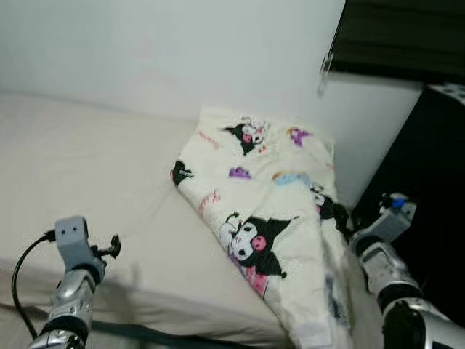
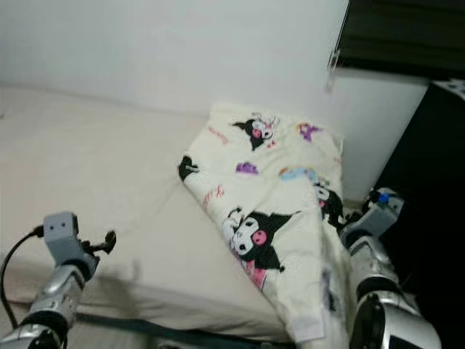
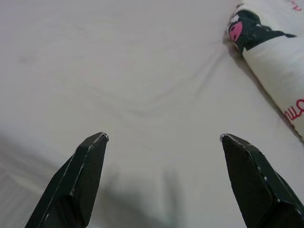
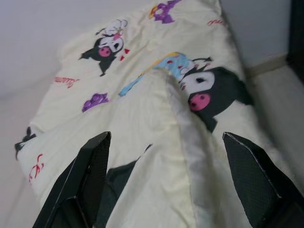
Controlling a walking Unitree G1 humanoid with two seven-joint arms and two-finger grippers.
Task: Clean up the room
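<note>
A cream cotton quilt printed with black cartoon characters (image 1: 269,211) lies rumpled along the right-hand side of a bed with a pale beige sheet (image 1: 87,160), its long axis running from the far edge by the white wall (image 1: 182,51) down to the near right corner, where a fold spills over the bed's edge. The right gripper (image 4: 164,183) sits at that near right corner, its two black fingers (image 4: 90,175) spread wide apart and aimed along the quilt's length, with a raised ridge of fabric standing just ahead and between them; it holds nothing. The left gripper (image 3: 164,183) hovers over bare sheet near the bed's front edge, well apart from the quilt, whose nearest rolled edge lies off to its right; its fingers (image 3: 85,175) are likewise parted and empty. Judged from this layout, the right arm is plainly the nearer one, and the ridge of cloth in front of it looks the natural place to pinch; the left arm would need to cross toward the middle of the bed before it could take a second hold. A dark cabinet (image 1: 429,167) stands close beside the right arm, leaving it little room to swing outward
</note>
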